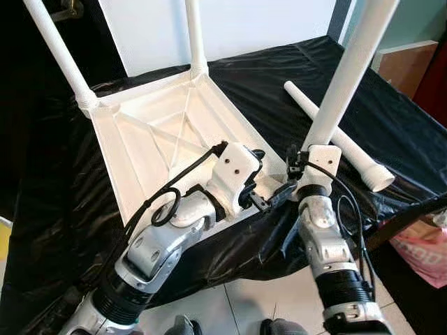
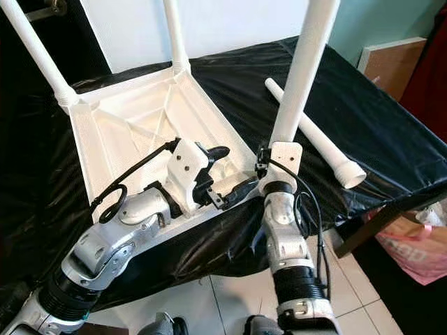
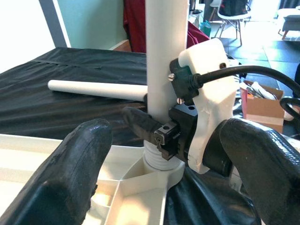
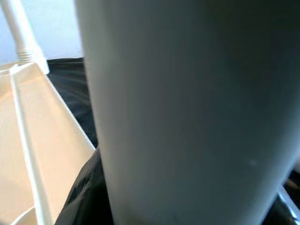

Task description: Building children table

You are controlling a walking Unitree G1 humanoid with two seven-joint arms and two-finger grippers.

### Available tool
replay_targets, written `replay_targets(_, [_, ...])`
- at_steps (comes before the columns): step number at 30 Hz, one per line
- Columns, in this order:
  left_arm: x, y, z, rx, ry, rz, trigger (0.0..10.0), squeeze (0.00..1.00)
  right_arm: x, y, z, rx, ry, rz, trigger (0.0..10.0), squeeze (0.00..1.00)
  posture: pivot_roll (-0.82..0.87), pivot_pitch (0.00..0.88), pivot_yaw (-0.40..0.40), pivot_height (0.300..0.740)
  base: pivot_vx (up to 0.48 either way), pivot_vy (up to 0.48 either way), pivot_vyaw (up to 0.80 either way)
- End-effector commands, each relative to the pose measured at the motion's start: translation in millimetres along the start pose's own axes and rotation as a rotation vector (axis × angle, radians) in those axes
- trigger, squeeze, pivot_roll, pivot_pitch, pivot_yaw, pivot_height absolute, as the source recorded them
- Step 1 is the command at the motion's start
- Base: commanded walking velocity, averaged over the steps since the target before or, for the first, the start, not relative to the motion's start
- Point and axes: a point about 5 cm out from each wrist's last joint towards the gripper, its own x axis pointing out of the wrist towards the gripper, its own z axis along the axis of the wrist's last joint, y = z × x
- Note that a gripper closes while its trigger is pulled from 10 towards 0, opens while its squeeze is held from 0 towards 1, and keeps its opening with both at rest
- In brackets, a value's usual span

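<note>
White tabletop (image 1: 160,132) lies upside down on the black-covered counter (image 1: 391,132), two legs up at its far corners. My right fingers (image 1: 297,178) grip a third leg (image 1: 346,77) upright at the near corner socket. My left fingers (image 3: 89,154) hold open beside it. Spare leg (image 1: 335,136) lies on the counter.

Bright, even daylight, sharp head views (right wrist close-up soft, unfocused)
</note>
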Motion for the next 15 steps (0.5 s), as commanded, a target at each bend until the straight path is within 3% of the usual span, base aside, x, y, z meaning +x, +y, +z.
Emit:
replay_targets(1, [-1.1, -4.9, 0, -0.003, -0.002, -0.097, 10.0, 0.0, -14.5, -9.0, -40, 0.0, 0.213, -0.064, 10.0, 0.0, -0.02, 0.082, 0.038, 0.74, 0.0, 0.0, 0.0])
replay_targets(12, [0.3, -5.7, 0, -0.007, -0.007, -0.1, 10.0, 0.0, -14.4, -9.1, -32, 0.005, 0.189, -0.079, 10.0, 0.0, -0.03, 0.091, 0.037, 0.74, 0.0, 0.0, 0.0])
replay_targets(13, [0.8, -5.5, 1, -0.007, -0.008, -0.1, 10.0, 0.0, -13.1, -7.7, -25, 0.009, 0.14, -0.066, 10.0, 0.69, -0.03, 0.093, 0.035, 0.74, 0.0, 0.0, 0.0])
replay_targets(15, [0.8, -5.5, 1, -0.007, -0.008, -0.1, 10.0, 0.0, -13.1, -7.7, -25, 0.009, 0.14, -0.066, 10.0, 0.69, -0.03, 0.093, 0.035, 0.74, 0.0, 0.0, 0.0])
